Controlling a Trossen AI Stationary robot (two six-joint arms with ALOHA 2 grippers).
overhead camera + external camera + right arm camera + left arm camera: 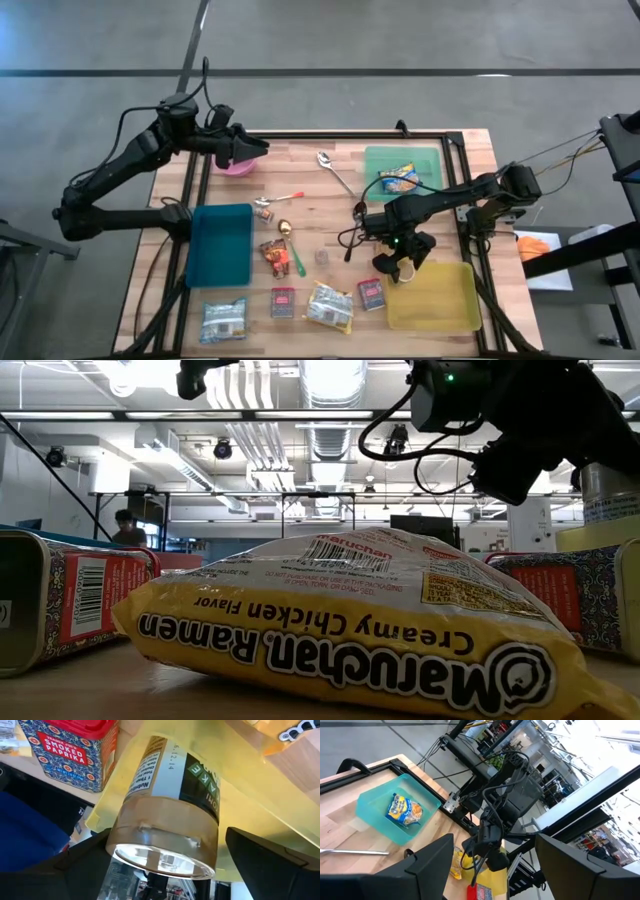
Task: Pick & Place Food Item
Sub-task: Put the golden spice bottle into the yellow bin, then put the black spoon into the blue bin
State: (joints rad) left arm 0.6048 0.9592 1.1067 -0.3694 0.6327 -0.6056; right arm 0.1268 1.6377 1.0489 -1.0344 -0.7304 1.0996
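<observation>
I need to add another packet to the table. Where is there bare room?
Bare wood lies between the pink bowl and the green bin, near the spoon. Most of the yellow bin is free. The front edge is crowded with packets and tins, like the ramen.

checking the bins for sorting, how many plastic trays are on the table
3: a blue plastic tray at the table's left side, a green plastic tray at the far right holding a snack packet, and a yellow plastic tray at the near right. None seem hidden.
</observation>
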